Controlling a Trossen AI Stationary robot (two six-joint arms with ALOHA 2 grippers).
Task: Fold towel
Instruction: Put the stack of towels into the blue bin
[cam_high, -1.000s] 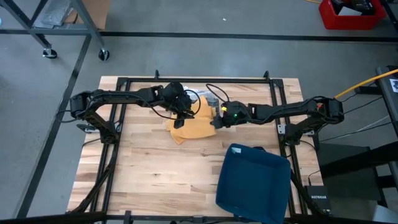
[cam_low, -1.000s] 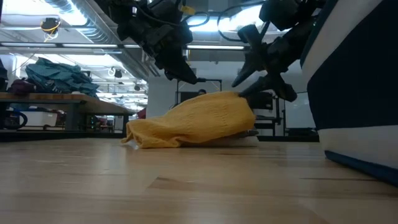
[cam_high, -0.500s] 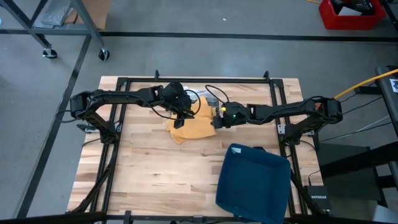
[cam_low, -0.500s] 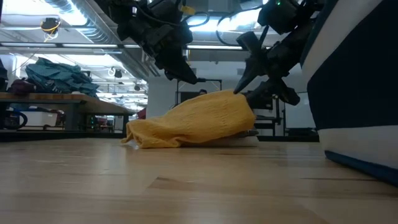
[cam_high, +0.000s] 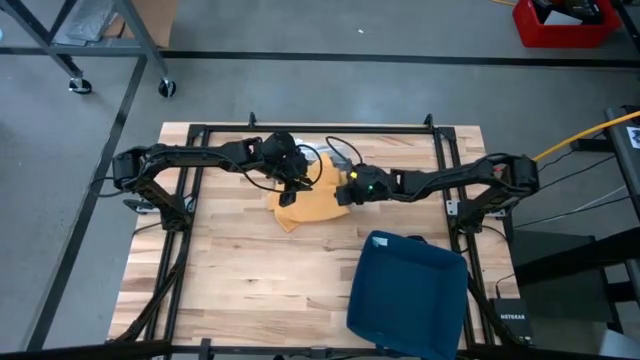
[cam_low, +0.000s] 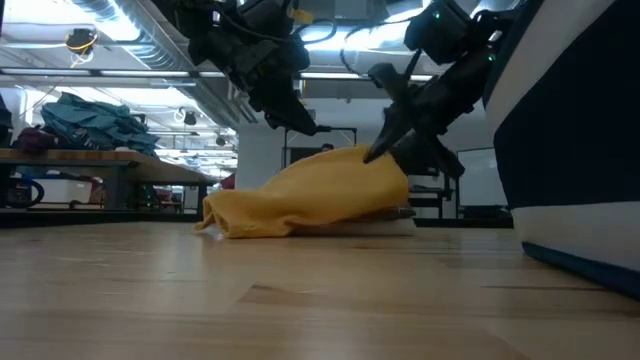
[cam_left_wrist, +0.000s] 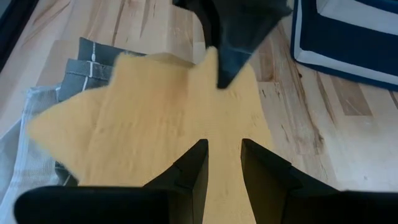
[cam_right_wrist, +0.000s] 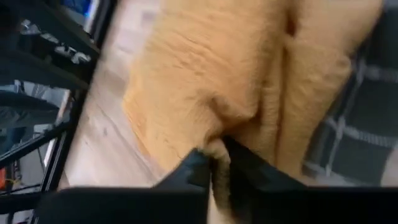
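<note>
The table (cam_high: 240, 270) carries a blue bin (cam_high: 408, 295) at its near right, well apart from the work, and the yellow towel (cam_high: 312, 203) bunched toward the far middle, partly lying over a grey checked cloth (cam_left_wrist: 81, 65). In the low view the towel is a rumpled mound, higher on its right side, nowhere near flat.

The right arm has pushed in toward the towel over the last second: its gripper (cam_high: 345, 192), which hung just off the towel's right edge with the fingers spread, is now down at that edge and has drawn its fingers together. The right wrist view shows a pinch of yellow fabric bunched between the fingers (cam_right_wrist: 194, 167), so the claw is clamped on the towel. That looks like the start of a lift or drag to spread the heap before any fold.

The left gripper (cam_high: 292, 185) has not moved. It hovers above the towel's far left part, fingers (cam_left_wrist: 189, 171) a little apart with nothing between them, the fabric visible below the gap. It seems to wait for a corner of its own.
</note>
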